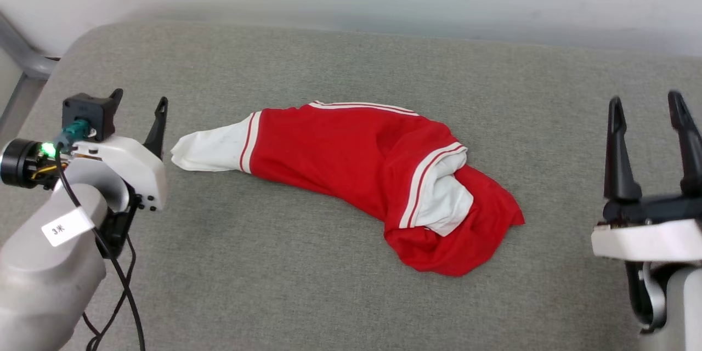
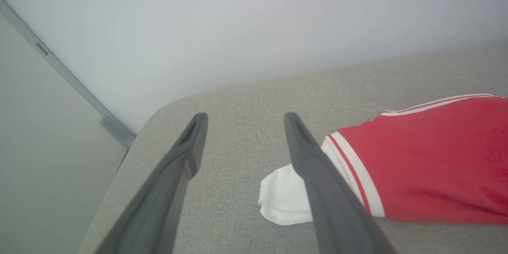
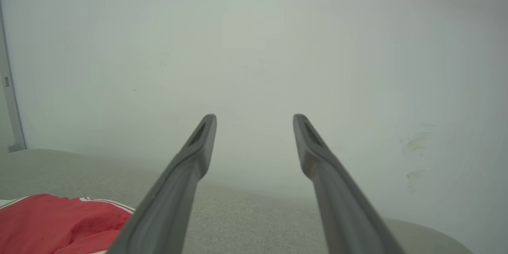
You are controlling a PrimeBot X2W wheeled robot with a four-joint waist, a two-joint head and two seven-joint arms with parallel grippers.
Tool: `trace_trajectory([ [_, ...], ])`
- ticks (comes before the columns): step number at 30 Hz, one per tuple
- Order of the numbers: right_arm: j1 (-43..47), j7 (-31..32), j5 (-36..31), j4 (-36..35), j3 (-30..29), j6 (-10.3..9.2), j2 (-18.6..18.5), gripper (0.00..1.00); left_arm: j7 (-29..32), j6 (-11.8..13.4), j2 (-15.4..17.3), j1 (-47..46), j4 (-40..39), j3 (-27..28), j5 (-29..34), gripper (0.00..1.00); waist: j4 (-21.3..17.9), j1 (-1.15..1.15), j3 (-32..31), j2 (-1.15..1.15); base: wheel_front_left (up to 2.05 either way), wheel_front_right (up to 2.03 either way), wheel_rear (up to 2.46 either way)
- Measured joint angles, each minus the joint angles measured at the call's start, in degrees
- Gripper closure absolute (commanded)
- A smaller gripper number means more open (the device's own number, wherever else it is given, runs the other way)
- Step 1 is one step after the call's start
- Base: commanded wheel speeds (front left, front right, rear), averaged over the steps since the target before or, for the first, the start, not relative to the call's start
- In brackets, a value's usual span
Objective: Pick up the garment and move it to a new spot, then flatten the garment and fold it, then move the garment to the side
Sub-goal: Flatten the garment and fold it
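A red garment [image 1: 340,153] lies crumpled in a long curved heap near the middle of a grey fabric-covered tabletop [image 1: 274,296]; one white sleeve [image 1: 211,148] is stretched out at its left end; a second white sleeve [image 1: 444,197] is tucked into the folds near its lower right end; no print is shown on the upturned side.

Nothing of the task appears done, so the step in hand is judged to be the first pick-up. To be done well, the cloth should probably be taken at two points well apart, the outstretched sleeve on the left and the bunched red hem on the right, so that the heap is lifted spread out rather than as a ball; each pinch is best closed on a raised fold, since a flat single layer is likely to slip from thin fingers; care is needed that the tabletop's cover is not caught with the cloth.

The left hand [image 1: 137,109] is held near the tip of the outstretched sleeve, apart from it, its two dark fingers spread and empty; its forearm is angled in from the lower left. The right hand [image 1: 646,101] is held well apart from the garment at the right edge, fingers spread wide with nothing between them, pointed toward the pale wall [image 3: 254,47].
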Motion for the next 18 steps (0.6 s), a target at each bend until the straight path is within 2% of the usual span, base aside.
trace_trajectory([
  [4, -4.9, 0.0, 0.2, 1.3, 1.6, 0.00, -2.7, 0.00, -0.1, 5.5, 0.6, 4.6, -10.5, 6.0, 3.6, 0.00, 1.5, 0.00, 0.0, 0.00, 0.00, 0.00, 0.00],
  [9, -11.4, 0.0, 3.2, 6.7, 6.5, 0.01, -9.1, 0.00, -0.2, 11.2, 0.3, 14.3, -22.9, 13.8, 10.2, 0.00, 3.7, 0.00, 0.3, 0.00, 0.00, 0.00, 0.00],
  [14, -19.5, 5.6, 7.7, 12.9, 16.9, 0.01, -17.2, 0.00, -0.3, 13.7, -2.2, 21.4, -31.0, 20.1, 16.4, 0.00, 6.0, 0.00, 1.0, 0.00, 0.00, 0.00, 0.00],
  [18, -25.9, 15.5, 14.1, 14.9, 26.9, 0.03, -22.1, 0.00, -0.3, 14.3, -5.0, 25.3, -34.9, 24.3, 20.8, 0.00, 7.6, 0.00, 2.1, 0.00, 0.00, 0.00, 0.00],
])
